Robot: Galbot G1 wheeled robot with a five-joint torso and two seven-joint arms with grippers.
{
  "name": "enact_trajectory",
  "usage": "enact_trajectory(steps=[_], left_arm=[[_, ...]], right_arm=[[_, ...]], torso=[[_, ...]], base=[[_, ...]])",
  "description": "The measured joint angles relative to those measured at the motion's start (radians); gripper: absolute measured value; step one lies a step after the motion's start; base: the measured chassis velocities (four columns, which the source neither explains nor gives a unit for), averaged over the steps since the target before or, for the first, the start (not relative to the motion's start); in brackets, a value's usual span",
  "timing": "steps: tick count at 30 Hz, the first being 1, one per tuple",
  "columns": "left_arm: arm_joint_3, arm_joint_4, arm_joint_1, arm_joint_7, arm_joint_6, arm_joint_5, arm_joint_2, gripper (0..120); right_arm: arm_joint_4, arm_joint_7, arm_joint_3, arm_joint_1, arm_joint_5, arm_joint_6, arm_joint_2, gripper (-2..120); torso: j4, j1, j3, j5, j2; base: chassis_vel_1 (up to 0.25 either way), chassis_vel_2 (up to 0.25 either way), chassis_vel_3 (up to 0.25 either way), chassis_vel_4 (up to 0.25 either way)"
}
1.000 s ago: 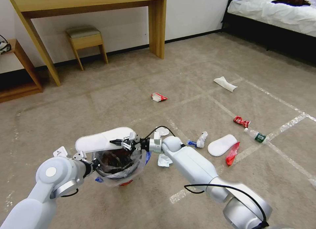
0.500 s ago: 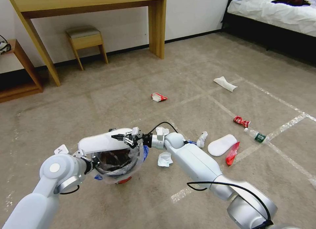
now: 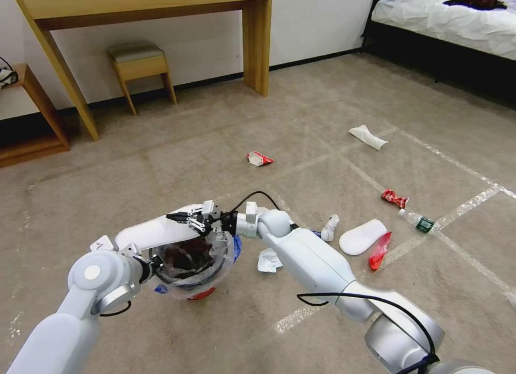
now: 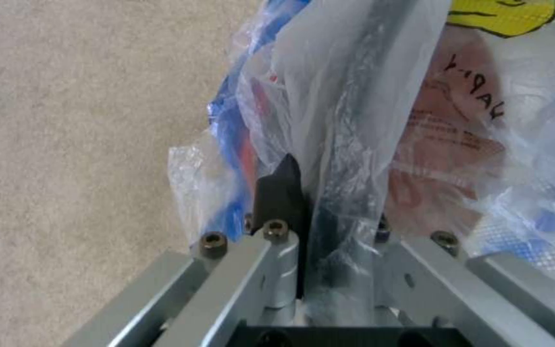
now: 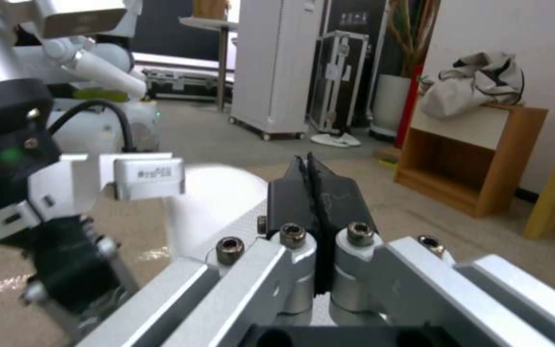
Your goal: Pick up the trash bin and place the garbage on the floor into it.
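We have the trash bin (image 3: 189, 266) off the floor (image 3: 215, 143), our left gripper (image 4: 306, 212) clamped on its bagged rim. Just above the bin, our right gripper (image 3: 185, 221) is pinched together on the edge of one white slipper (image 3: 156, 231), which lies across the bin's far rim, not yet inside, we judge. Dark rubbish already sits in the bin. Right of the bin we count litter left on the carpet: four pieces of crumpled paper (image 3: 269, 260), three red wrappers (image 3: 259, 159), one second slipper (image 3: 363, 237) and one bottle (image 3: 421, 222), all clear of the bin.
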Motion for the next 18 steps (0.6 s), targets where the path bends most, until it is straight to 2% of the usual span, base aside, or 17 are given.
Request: enact_trajectory(steps=[8, 18], left_arm=[[-0.014, -0.013, 0.007, 0.000, -0.002, -0.004, -0.001, 4], [-0.017, -0.017, 0.004, 0.000, -0.011, -0.005, 0.001, 4]], right_arm=[[-0.064, 0.000, 0.007, -0.026, -0.008, 0.005, 0.029, 0], [-0.052, 0.014, 0.022, -0.069, -0.009, 0.006, 0.020, 0]], torso=[[0.0000, 0.000, 0.000, 0.0000, 0.000], [0.0000, 0.000, 0.000, 0.0000, 0.000]], base=[[0.000, 0.000, 0.000, 0.000], [0.000, 0.000, 0.000, 0.000]])
